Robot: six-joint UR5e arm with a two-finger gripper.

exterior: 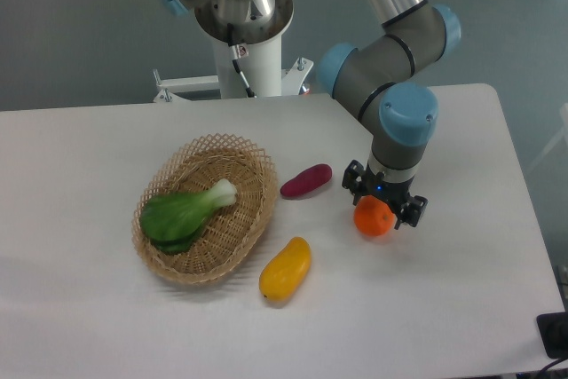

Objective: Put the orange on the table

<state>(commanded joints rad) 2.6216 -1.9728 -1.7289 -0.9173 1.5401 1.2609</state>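
The orange (373,219) is a small bright-orange ball at the centre right of the white table (461,290). It sits right under my gripper (380,208), between the black fingers. The gripper points straight down from the arm's blue-capped wrist and its fingers are open over the orange. The orange looks to be at or just above the tabletop; I cannot tell whether it touches. The top of the orange is hidden by the gripper body.
A purple sweet potato (306,180) lies just left of the gripper. A yellow-orange mango-like fruit (286,268) lies in front of it. An oval wicker basket (240,219) at the left holds a green leafy vegetable (182,215). The robot base (244,51) stands at the back.
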